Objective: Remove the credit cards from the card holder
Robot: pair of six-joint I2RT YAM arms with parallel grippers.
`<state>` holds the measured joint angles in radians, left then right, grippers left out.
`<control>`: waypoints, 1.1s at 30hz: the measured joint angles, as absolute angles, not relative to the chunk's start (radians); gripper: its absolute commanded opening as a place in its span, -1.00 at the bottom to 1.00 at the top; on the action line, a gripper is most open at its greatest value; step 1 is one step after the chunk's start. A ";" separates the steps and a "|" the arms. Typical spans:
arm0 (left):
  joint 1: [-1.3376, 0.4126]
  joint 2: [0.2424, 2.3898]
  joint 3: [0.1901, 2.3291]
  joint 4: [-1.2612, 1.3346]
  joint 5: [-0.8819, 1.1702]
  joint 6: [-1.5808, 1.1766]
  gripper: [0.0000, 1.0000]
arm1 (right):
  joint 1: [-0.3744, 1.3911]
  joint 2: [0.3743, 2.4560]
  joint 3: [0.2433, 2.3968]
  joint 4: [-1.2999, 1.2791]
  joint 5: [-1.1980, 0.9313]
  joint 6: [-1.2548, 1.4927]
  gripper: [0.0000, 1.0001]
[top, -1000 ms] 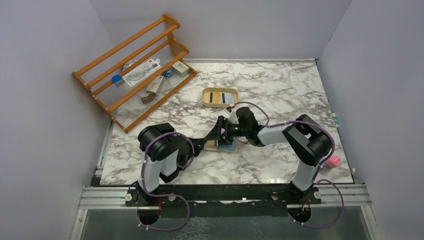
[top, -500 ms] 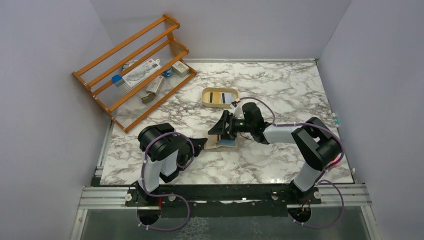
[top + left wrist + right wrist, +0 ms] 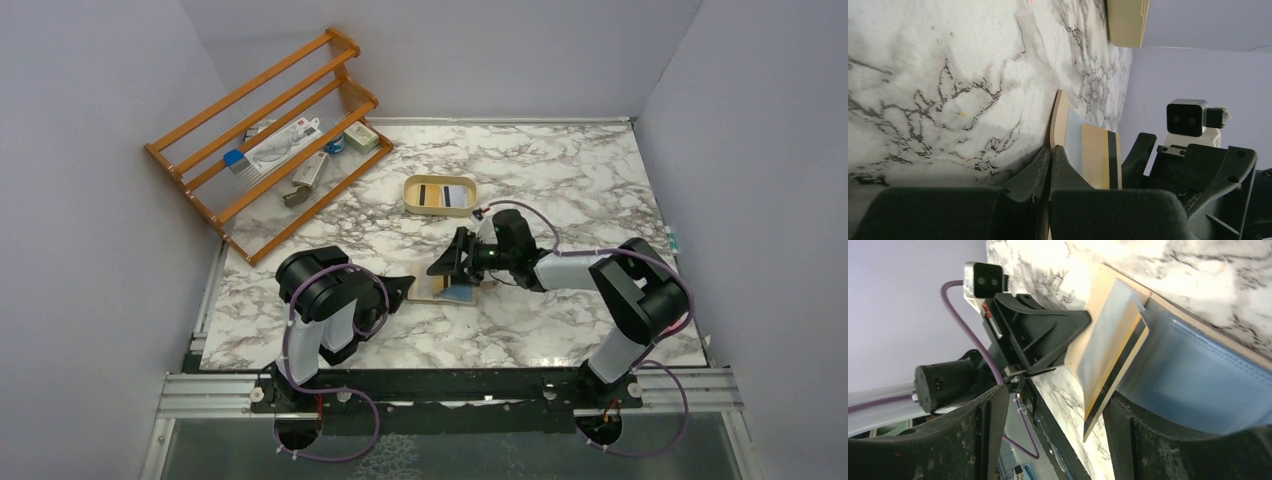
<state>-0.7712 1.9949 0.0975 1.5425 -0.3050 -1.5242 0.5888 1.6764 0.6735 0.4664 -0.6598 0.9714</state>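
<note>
The tan card holder [image 3: 428, 291] lies open on the marble table. My left gripper [image 3: 408, 287] is shut on its left edge [image 3: 1054, 127]. A yellowish credit card with a black stripe [image 3: 1115, 357] sticks out of the holder's pale pocket [image 3: 1193, 375], raised at an angle. In the left wrist view the same card [image 3: 1098, 157] sticks out of the pale pocket [image 3: 1074, 137]. My right gripper [image 3: 1055, 400] stands open around the raised card's free corner, which is close to the right finger [image 3: 1133, 435]. From above, the right gripper [image 3: 452, 266] hangs over the holder.
An oval cream tray [image 3: 412, 197] behind the holder has two cards [image 3: 445, 196] in it. A wooden rack [image 3: 265, 140] with small items stands at the back left. The walls close in the table on three sides.
The right arm's elbow has swung right and the right gripper has shifted slightly over the holder, its jaws a little narrower. The left gripper has not moved.
</note>
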 measured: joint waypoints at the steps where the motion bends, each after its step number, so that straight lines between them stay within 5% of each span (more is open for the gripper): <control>1: -0.771 1.995 0.097 1.542 -0.305 -1.524 -1.00 | 0.588 1.681 0.668 0.464 -0.660 0.967 0.29; 10: -0.771 1.995 0.097 1.542 -0.305 -1.522 -1.00 | 0.588 1.747 0.606 0.454 -0.666 0.941 -0.13; 15: -0.771 2.000 0.097 1.542 -0.305 -1.522 -1.00 | 0.579 1.742 0.588 0.440 -0.664 0.908 -0.68; 20: -0.771 2.002 0.097 1.542 -0.305 -1.522 -1.00 | 0.567 1.741 0.564 0.437 -0.670 0.898 -0.98; 33: -0.771 2.002 0.097 1.543 -0.305 -1.521 -1.00 | 0.513 1.656 0.533 0.393 -0.696 0.864 -0.99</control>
<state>-0.7712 2.0022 0.0975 1.5429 -0.3046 -1.5211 0.5125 1.6558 0.5331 0.3931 -0.6964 0.8639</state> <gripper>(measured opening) 0.007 0.014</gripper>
